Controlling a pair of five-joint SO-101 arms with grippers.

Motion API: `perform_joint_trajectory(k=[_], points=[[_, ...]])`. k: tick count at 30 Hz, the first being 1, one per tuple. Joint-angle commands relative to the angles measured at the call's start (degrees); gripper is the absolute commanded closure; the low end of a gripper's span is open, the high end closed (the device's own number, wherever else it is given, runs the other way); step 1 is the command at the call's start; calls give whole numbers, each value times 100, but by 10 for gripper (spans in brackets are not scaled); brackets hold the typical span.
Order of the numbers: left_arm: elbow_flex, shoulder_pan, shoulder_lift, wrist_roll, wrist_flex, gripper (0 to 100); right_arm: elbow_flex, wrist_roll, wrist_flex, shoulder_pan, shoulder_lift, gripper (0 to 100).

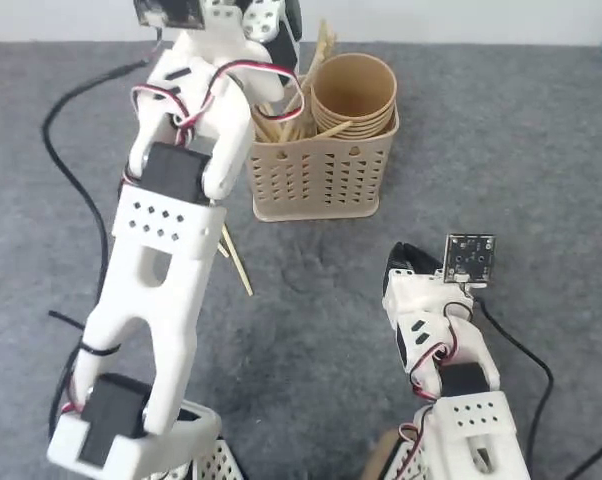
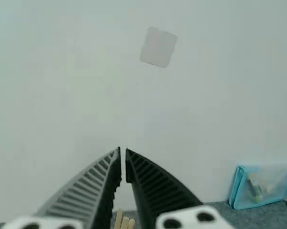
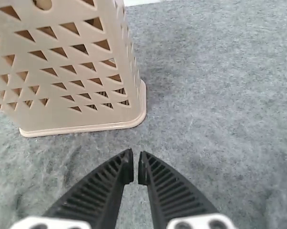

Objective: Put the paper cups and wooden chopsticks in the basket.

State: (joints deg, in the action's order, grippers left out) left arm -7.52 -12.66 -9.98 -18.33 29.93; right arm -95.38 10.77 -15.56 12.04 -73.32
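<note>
The beige basket [image 1: 321, 180] stands at the back of the grey carpet, with stacked paper cups [image 1: 353, 90] and several wooden chopsticks [image 1: 281, 125] in it. Two loose chopsticks lie on the carpet, partly under the left arm. My left gripper [image 1: 278, 28] hangs over the basket's left side; in its wrist view the left gripper [image 2: 123, 153] is shut and faces the wall, with chopstick ends [image 2: 124, 222] low between the fingers. My right gripper [image 1: 403, 262] sits low in front of the basket. The right gripper [image 3: 135, 168] is shut and empty, facing the basket [image 3: 62, 71].
A black cable [image 1: 71, 110] runs along the carpet left of the left arm. A light blue pouch [image 2: 262, 186] lies by the white wall at the far right. Bare carpet lies between the two arms and right of the basket.
</note>
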Motion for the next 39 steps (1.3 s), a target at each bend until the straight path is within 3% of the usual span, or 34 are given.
perform_joint_trajectory(k=[1,6,13,17,23,29,34,39], points=[[-13,62,62,26,18,988,-132,-105,40,-66,-92,957],[-31,141,-149,44,97,988,-132,-105,22,-66,-92,957],[-22,809,-905,53,2347,960,-123,-105,-4,-40,-92,957],[48,1609,-923,35,2769,912,-123,-105,-4,-40,-92,957],[1314,2426,-914,62,2163,891,-132,-105,-4,-40,-92,957],[3002,2734,-905,18,1213,693,-132,-105,-13,-40,-92,957],[3169,2998,-123,-167,853,794,-132,-105,-13,-40,-92,957],[2105,3121,1327,-202,1398,883,-132,-97,-13,-40,-92,957]])
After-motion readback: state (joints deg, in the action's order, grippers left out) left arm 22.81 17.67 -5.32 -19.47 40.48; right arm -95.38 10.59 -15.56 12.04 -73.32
